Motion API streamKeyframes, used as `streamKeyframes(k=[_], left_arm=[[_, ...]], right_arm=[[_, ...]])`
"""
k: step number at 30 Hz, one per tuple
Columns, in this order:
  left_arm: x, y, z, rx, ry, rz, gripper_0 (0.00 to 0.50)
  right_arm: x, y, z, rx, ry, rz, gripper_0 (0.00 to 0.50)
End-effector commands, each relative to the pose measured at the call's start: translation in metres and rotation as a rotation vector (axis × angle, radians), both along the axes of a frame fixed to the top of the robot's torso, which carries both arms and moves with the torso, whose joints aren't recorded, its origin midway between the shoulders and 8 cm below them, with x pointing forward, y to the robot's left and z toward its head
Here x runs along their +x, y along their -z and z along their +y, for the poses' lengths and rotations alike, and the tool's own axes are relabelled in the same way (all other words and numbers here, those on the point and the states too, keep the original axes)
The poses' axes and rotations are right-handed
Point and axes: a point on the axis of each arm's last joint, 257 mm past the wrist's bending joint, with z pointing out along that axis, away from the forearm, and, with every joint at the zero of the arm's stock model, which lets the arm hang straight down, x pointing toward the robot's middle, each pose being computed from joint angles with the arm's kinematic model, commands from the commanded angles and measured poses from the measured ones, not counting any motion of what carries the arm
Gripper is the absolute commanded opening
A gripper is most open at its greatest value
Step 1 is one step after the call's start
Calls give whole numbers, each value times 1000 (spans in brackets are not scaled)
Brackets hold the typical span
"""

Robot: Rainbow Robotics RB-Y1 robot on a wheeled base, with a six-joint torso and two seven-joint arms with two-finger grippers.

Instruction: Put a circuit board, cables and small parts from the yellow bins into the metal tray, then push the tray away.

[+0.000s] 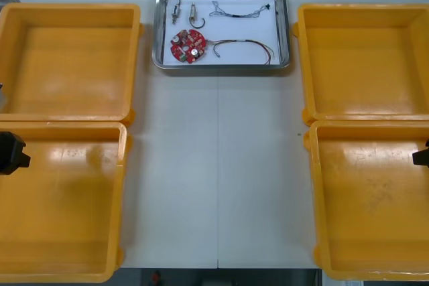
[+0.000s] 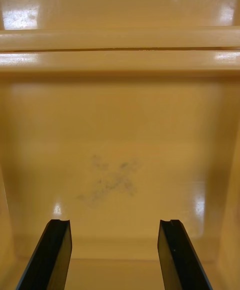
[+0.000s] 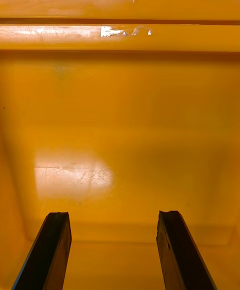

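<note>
Pretty sure I'm basically done here: the metal tray [image 1: 285, 31] sits at the table's [image 1: 218, 165] far edge between the far yellow bins [image 1: 67, 65], holding the circuit board [image 1: 188, 45], cables [image 1: 241, 10] and small metal parts [image 1: 176, 10], and all four bins look empty. My left gripper [image 3: 112, 215] hangs over the near left bin [image 1: 60, 212] and my right gripper [image 2: 114, 222] over the near right bin [image 1: 369, 212]. Both are spread wide with nothing in them, well apart from the tray.
</note>
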Motion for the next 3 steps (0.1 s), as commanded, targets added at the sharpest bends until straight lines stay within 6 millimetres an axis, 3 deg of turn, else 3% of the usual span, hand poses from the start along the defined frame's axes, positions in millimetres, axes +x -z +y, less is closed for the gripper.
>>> streamKeyframes(k=[1, 3], left_arm=[[-3, -13, 15, 69, 32, -14, 500], [-3, -13, 15, 69, 32, -14, 500]], right_arm=[[-4, -12, -15, -48, 19, -20, 500], [-4, -12, -15, -48, 19, -20, 500]])
